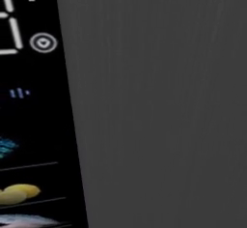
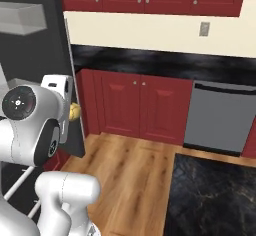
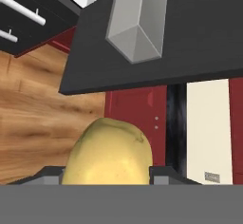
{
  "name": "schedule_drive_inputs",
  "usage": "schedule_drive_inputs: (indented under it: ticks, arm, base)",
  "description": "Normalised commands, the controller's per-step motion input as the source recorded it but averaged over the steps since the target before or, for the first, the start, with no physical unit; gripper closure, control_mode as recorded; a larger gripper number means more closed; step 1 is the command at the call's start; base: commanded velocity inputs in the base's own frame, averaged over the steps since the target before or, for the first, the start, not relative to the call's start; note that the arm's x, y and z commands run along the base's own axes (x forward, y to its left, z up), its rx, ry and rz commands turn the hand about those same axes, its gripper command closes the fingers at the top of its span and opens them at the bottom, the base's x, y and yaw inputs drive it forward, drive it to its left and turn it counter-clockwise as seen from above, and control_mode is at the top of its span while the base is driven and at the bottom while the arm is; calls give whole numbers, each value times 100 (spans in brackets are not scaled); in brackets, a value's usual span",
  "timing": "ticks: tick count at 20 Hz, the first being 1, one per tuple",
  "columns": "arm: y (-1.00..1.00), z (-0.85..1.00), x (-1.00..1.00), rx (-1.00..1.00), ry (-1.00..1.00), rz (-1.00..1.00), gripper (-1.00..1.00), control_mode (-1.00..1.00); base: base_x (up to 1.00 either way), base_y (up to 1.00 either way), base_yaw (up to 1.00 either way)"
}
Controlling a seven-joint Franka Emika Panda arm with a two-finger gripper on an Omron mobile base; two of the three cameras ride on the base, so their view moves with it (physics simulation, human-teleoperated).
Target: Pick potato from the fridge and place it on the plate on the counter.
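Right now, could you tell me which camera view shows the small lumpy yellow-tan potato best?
The hand view: the lumpy yellow-tan potato sits large and close between the gripper fingers. The right base view shows a small part of it beside the arm.

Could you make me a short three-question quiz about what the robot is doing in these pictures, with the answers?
1. True or false: the pincer is shut on the potato.
2. In the right base view, what stands right of the red cabinet doors under the counter? A) a grey appliance front B) a toaster C) a sink
3. Fill in: in the right base view, the potato shows beside the edge of the dark ____ door.

Key:
1. True. In the hand view the potato sits between the two finger tips.
2. A, the grey appliance front.
3. Fridge.
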Motion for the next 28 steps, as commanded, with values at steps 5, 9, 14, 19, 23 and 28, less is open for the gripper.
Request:
schedule_drive_inputs:
  ticks: [5, 9, 14, 19, 23, 28]
  arm:
    - [0, 0, 0, 0, 0, 0, 100, 100]
    - [0, 0, 0, 0, 0, 0, 100, 100]
    - [0, 0, 0, 0, 0, 0, 100, 100]
    - [0, 0, 0, 0, 0, 0, 100, 100]
    - [0, 0, 0, 0, 0, 0, 100, 100]
    - [0, 0, 0, 0, 0, 0, 100, 100]
  base:
    - [3, -22, -13]
    - [2, -27, -12]
    - [11, -32, -12]
    - [13, -34, -13]
    - [19, -22, -12]
    - [34, -11, -10]
